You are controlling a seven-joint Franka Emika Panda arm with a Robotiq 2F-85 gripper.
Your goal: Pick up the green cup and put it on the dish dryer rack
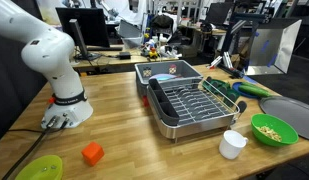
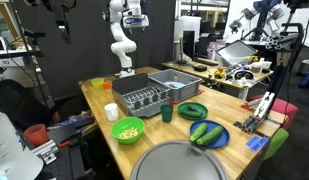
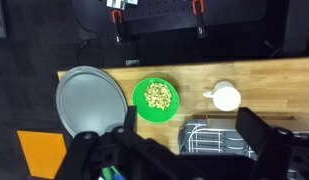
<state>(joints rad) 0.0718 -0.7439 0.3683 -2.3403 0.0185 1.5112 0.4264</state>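
Note:
The green cup (image 2: pixel 166 113) stands upright on the wooden table, just off the near corner of the dish dryer rack (image 2: pixel 144 98). The rack also shows in an exterior view (image 1: pixel 184 100) and partly in the wrist view (image 3: pixel 219 140). I cannot make out the cup in the wrist view. My gripper (image 3: pixel 187 116) is held high above the table, far from the cup. Its two dark fingers are wide apart and hold nothing. The white arm (image 2: pixel 122 45) stands upright at the far end of the table.
A grey tub (image 1: pixel 166 72) sits behind the rack. Beside the rack are a white cup (image 1: pixel 232 144), a lime-green bowl of food (image 1: pixel 274 129), a large grey plate (image 1: pixel 294 115) and a blue plate with green vegetables (image 2: pixel 207 133). An orange block (image 1: pixel 92 153) lies near the arm's base.

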